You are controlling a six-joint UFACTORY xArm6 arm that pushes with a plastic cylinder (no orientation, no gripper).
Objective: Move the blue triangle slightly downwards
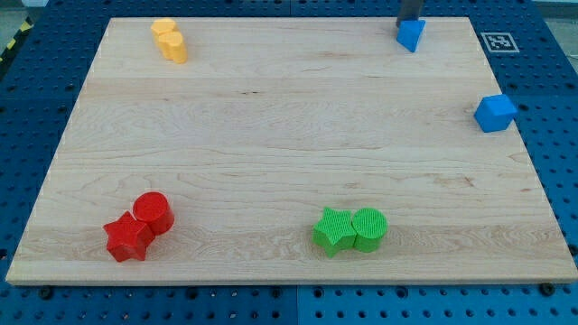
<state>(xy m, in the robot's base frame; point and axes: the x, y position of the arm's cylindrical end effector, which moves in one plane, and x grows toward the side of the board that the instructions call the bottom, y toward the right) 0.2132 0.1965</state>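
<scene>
The blue triangle (411, 34) sits near the top right of the wooden board (289, 135). My rod comes down from the view's top edge, and my tip (409, 20) stands right at the triangle's upper edge, touching or almost touching it. A blue cube (495, 113) lies at the board's right edge, well below the triangle.
Two yellow blocks (170, 41) lie together at the top left. A red cylinder (154, 212) and a red star-like block (127, 238) touch at the bottom left. A green star-like block (334, 231) and a green cylinder (369, 227) touch at the bottom centre.
</scene>
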